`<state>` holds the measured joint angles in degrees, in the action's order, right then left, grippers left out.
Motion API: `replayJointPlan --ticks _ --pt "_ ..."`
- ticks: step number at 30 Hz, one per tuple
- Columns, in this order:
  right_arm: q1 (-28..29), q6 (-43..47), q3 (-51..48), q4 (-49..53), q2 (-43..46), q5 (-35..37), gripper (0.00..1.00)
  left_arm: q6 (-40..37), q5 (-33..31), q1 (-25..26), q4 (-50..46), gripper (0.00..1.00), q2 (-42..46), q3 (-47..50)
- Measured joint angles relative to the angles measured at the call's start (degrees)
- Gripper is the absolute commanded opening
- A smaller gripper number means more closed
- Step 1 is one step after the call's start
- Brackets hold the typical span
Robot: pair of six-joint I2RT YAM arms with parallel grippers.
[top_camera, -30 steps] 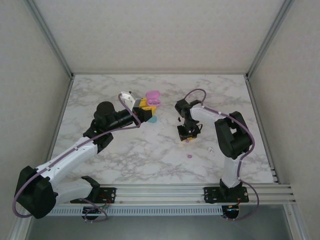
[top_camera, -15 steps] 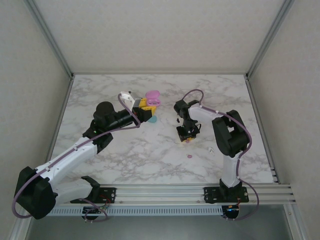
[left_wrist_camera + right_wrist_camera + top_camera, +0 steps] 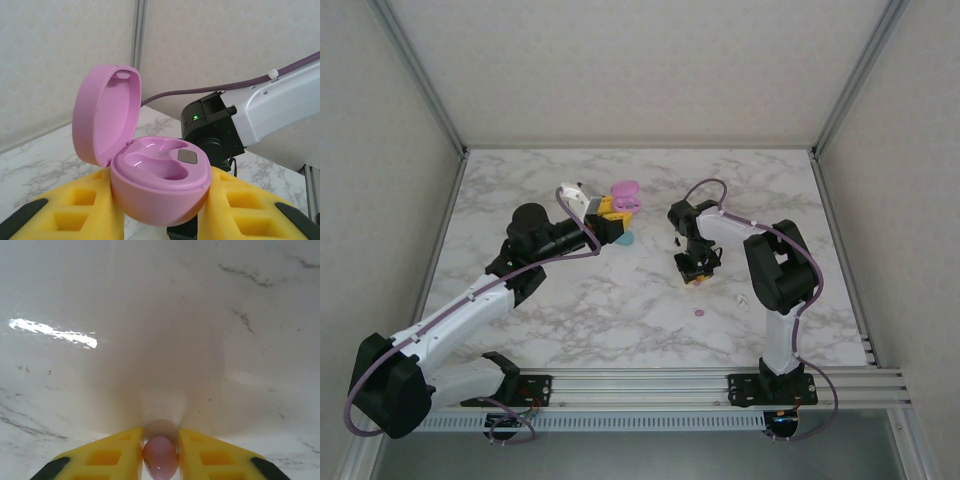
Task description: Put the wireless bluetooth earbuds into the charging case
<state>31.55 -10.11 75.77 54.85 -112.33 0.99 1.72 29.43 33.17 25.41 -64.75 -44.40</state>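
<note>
Right wrist view: the right gripper pinches a pink earbud lying on the marble table, the pickup step. At its eleven o'clock the left gripper clasps the open pink charging case; next, presumably, a lift and careful alignment over an empty socket.

White arms, purple cables, yellow pincers

You've got the pink charging case open, lid tipped back, both wells facing up, clamped in the left gripper. One pink earbud sits pinched in the right gripper; a second pink bud lies nearby on the tabletop
</note>
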Motion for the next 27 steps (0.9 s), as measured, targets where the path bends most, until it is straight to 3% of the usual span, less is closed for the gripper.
replayJointPlan --ticks 18,21,27 --pt "-0.22 -2.12 -0.02 -0.44 1.4 -0.85 0.2 0.0 -0.07 0.0 -0.55 0.25 0.0 0.0" --pt "-1.4 -3.13 -0.17 -1.73 4.87 -6.16 0.2 -0.44 -0.31 0.0 -1.07 0.25 0.04 0.0" --pt "-7.39 -6.51 -0.07 -6.12 15.67 -25.11 0.2 -1.73 -0.92 -0.92 -1.29 0.25 0.26 0.0"
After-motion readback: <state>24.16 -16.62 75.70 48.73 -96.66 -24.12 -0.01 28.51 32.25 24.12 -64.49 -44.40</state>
